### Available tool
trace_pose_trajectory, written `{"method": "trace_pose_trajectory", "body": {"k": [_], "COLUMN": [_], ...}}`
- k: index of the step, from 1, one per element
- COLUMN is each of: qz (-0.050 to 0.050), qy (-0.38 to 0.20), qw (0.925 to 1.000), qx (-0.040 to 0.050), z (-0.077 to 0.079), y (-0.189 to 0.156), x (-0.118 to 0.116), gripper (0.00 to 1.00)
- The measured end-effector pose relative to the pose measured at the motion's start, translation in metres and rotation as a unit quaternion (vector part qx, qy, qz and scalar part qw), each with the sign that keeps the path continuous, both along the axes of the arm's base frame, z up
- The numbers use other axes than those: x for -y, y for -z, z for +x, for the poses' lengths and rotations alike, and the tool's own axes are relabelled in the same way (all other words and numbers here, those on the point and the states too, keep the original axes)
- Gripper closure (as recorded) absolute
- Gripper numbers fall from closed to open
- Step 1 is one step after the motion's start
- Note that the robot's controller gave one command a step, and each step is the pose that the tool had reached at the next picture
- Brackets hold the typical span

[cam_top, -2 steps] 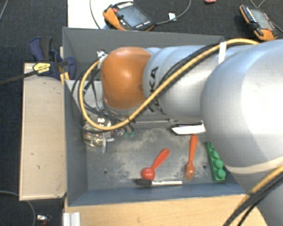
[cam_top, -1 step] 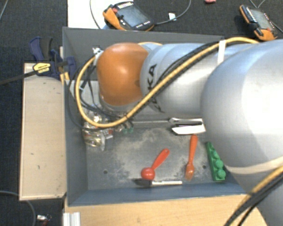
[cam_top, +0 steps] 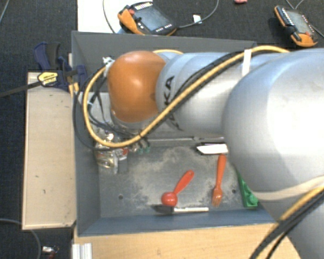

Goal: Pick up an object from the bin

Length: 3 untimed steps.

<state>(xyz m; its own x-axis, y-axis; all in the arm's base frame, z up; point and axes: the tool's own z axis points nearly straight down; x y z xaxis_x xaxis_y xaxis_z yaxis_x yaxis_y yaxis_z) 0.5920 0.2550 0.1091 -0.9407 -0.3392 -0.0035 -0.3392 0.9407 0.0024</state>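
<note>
My gripper hangs low at the left side of the bin, close to the left wall, mostly hidden under the arm's orange cover. No loose thing shows under it or in it. The nearest thing is a red plastic spoon lying slanted on the bin floor to its right, bowl toward the front wall. Further right lies an orange plastic fork, nearly upright in the view with its tines toward the front.
A slim stick with a dark tip and white handle lies along the front wall below the spoon. A white flat piece pokes out from under the arm. A green block sits at the right, partly covered by the arm, which hides the bin's back and right.
</note>
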Motion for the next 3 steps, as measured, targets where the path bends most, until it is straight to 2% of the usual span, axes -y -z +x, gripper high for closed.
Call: {"method": "trace_pose_trajectory", "body": {"k": [1,2,3], "qz": [0.0,0.002,0.002], "qy": [-0.164,-0.089,-0.089], "qw": [0.9865,0.996,0.996], "qx": [0.0054,0.0034,0.0034], "z": [-0.0027,0.0,0.0], "y": [0.0379,0.0373,0.0373], "x": [0.0057,0.006,0.006], "gripper": [0.0,1.0,1.0]}}
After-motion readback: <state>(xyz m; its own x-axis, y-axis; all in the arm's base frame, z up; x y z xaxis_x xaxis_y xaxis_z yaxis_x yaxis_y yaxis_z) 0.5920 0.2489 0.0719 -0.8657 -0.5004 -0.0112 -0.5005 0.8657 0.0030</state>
